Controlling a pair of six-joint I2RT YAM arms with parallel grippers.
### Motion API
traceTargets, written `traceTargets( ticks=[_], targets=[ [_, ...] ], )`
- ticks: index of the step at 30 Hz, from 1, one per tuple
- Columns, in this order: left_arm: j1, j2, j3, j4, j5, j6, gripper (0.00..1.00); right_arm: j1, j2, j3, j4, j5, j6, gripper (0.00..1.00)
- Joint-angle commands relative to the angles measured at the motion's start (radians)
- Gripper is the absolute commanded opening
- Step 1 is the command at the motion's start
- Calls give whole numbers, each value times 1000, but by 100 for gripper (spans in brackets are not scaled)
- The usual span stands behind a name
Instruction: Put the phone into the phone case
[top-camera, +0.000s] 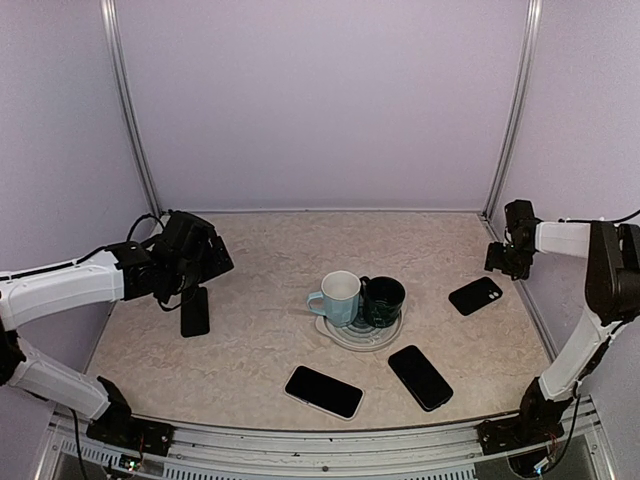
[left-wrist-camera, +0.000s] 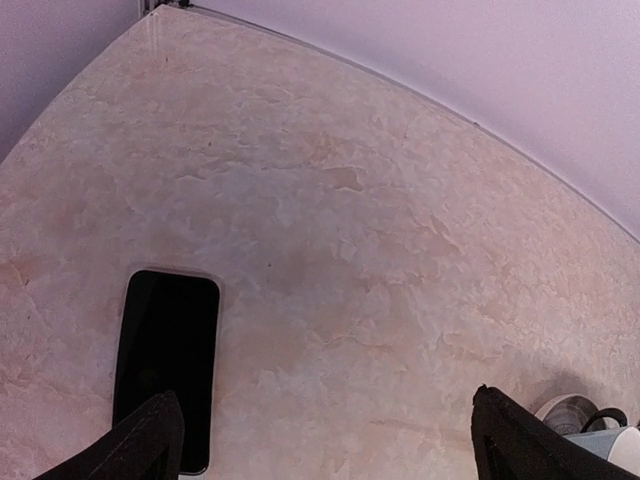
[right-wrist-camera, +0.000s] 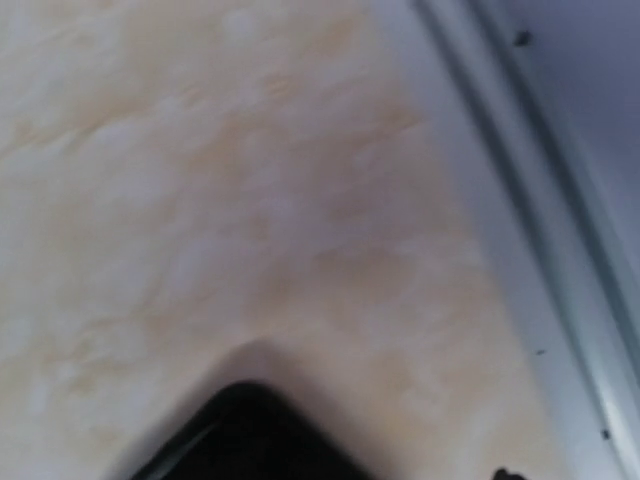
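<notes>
Phone (top-camera: 195, 311), or so the glossy black slab at the left looks, lies flat on the table (top-camera: 260, 250). I cannot say for sure which slab is phone and which is case. The left gripper (top-camera: 212, 262) hangs close by its far end, fingers (left-wrist-camera: 150, 445) spread wide, nothing between them. The right gripper (top-camera: 508, 260) is by the right wall, near a right slab (top-camera: 475, 295); its fingers are spread partway. In the middle a plate (top-camera: 345, 338) carries a pale mug (top-camera: 338, 296) and a dark mug (top-camera: 384, 300), touching. In front of it lie a front slab (top-camera: 323, 391) and a second slab (top-camera: 420, 377), apart.
</notes>
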Motion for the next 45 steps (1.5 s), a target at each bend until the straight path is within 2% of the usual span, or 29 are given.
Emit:
traceTargets(
  ticks=[1,7,11,12,16,18,19,26,33,39,42,45],
  targets=[
    [5,-10,-25,-98,-10,-86,99,-12,9,-56,55,18,5,70],
    [5,-61,-43,-103,-29,-82,99,-12,6,-167,92,-53,28,64],
    [12,-69,-46,-99,-46,-71,99,-13,16,-205,108,-70,48,56],
    [20,-60,-46,-103,-42,-72,99,-12,19,-211,113,-80,50,52],
    [42,-15,-33,-134,-22,-78,99,-13,32,-215,118,-116,55,15],
    [44,2,-34,-132,-15,-74,99,-12,28,-214,117,-114,50,2],
    [44,9,-35,-127,-14,-72,99,-13,28,-208,113,-108,45,0],
    [53,-5,-80,-126,-9,-112,99,-1,-23,-78,52,-106,27,0],
    [80,-48,-154,-103,38,-140,99,155,-197,125,-36,30,20,0],
    [185,11,-210,10,131,-76,99,389,-320,246,10,115,39,0],
    [257,123,-184,27,199,-36,99,542,-306,283,41,97,57,0],
    [268,256,-105,-34,156,-7,99,692,-232,337,40,61,77,0]
  ],
)
